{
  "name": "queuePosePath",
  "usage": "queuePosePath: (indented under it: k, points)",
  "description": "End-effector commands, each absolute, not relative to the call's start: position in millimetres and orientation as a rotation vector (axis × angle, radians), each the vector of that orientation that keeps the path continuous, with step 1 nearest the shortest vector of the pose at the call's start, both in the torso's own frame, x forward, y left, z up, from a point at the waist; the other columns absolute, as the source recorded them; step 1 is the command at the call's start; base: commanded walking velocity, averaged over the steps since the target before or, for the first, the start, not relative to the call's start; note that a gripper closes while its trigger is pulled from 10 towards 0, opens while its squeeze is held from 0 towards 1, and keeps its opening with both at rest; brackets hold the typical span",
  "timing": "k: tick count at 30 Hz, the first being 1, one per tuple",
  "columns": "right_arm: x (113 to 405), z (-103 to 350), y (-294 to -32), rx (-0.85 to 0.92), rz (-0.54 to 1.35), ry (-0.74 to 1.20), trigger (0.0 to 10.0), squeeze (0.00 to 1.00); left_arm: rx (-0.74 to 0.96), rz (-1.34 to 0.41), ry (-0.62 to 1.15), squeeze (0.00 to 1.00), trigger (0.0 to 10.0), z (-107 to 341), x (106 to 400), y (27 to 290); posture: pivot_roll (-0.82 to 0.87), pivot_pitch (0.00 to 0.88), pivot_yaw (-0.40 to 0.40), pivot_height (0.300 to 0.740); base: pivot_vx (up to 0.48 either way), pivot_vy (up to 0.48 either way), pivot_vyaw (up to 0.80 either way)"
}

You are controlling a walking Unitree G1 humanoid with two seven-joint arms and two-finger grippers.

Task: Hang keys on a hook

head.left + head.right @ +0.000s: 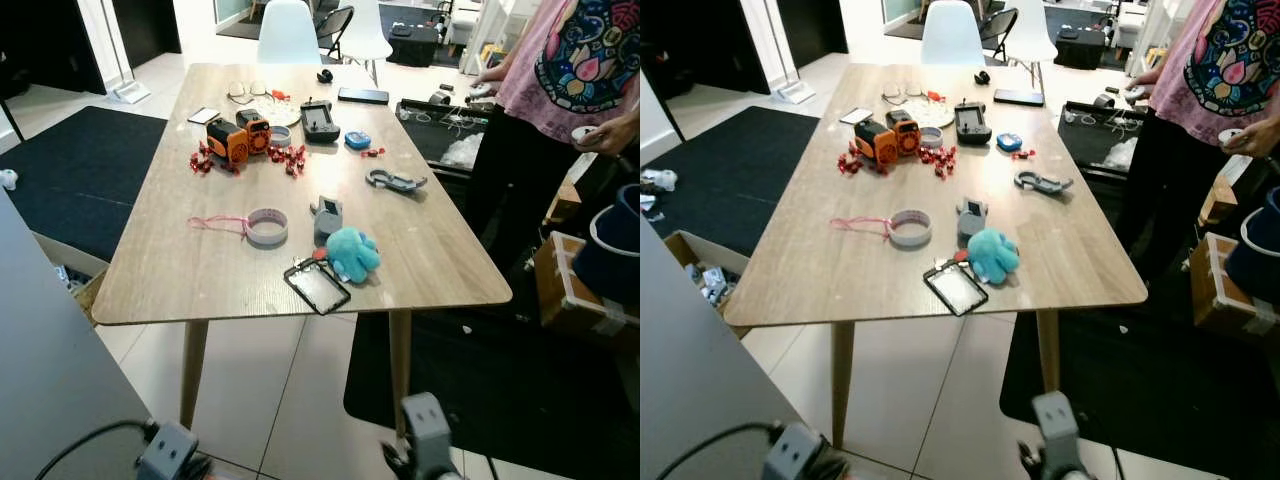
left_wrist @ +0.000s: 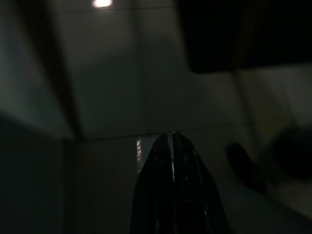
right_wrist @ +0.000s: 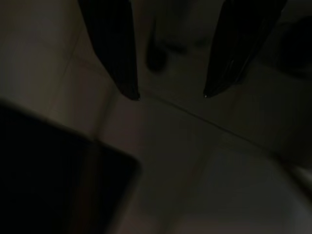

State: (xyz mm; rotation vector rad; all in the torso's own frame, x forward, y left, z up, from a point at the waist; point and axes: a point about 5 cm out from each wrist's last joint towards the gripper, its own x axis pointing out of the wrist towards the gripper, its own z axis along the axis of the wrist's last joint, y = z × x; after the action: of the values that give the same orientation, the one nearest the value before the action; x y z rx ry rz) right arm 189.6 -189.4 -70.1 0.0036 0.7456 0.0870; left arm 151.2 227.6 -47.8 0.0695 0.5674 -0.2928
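Bright, sharp head views; murky wrists.

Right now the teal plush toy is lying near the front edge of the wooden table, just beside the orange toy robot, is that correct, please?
Not quite. The teal plush toy does lie near the front edge of the wooden table, but beside a dark card holder, as the left eye view shows. The orange toy robot stands apart, farther back.

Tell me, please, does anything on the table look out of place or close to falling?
Yes. The black card holder lies askew at the near edge of the table, one corner about at the rim, beside the teal plush toy. Small red pieces lie scattered around the orange toy. Nothing looks spilled or broken.
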Motion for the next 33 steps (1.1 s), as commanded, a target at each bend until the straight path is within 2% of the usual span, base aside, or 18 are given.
queuePosePath:
  k: [1, 2, 3, 10, 16, 22, 33]
  points:
    - [188.1, -71.3, -194.0, 0.025, 0.037, 0.759, 10.0, 0.0, 0.031, -0.223, 0.573, 0.0, 0.0, -51.1, 149.6, 227.7, 0.04, 0.053, -0.045, 0.74, 0.0, 0.0, 0.0]
    - [183.8, -73.3, -201.9, 0.041, -0.023, 0.773, 10.0, 0.0, -0.014, -0.107, 0.568, 0.0, 3.0, -54.6, 147.3, 230.3, 0.04, 0.045, -0.046, 0.74, 0.0, 0.0, 0.0]
    - [179.7, -74.1, -211.7, 0.043, -0.083, 0.776, 10.0, 0.0, -0.087, 0.072, 0.553, 0.0, 10.0, -59.1, 144.9, 232.6, 0.04, 0.034, -0.046, 0.74, 0.0, 0.0, 0.0]
    - [182.3, -71.4, -214.5, 0.016, -0.057, 0.751, 10.0, 0.0, -0.133, 0.181, 0.579, 0.0, 10.0, -64.5, 146.7, 230.0, 0.05, 0.024, -0.05, 0.74, 0.0, 0.0, 0.0]
    - [188.4, -69.9, -210.9, 0.014, -0.031, 0.748, 10.0, 0.0, -0.048, 0.091, 0.637, 0.0, 10.0, -70.8, 154.7, 212.8, 0.04, 0.016, -0.049, 0.74, 0.0, 0.0, 0.0]
    - [190.7, -70.4, -202.2, -0.039, 0.041, 0.756, 10.0, 0.0, -0.07, 0.14, 0.616, 0.0, 10.0, -70.9, 157.4, 210.8, 0.05, 0.012, -0.052, 0.74, 0.0, 0.0, 0.0]
    - [195.9, -69.8, -187.6, -0.135, 0.162, 0.753, 10.0, 0.0, -0.057, 0.118, 0.629, 0.0, 10.0, -72.8, 162.2, 204.5, 0.06, 0.019, -0.061, 0.74, 0.0, 0.0, 0.77]
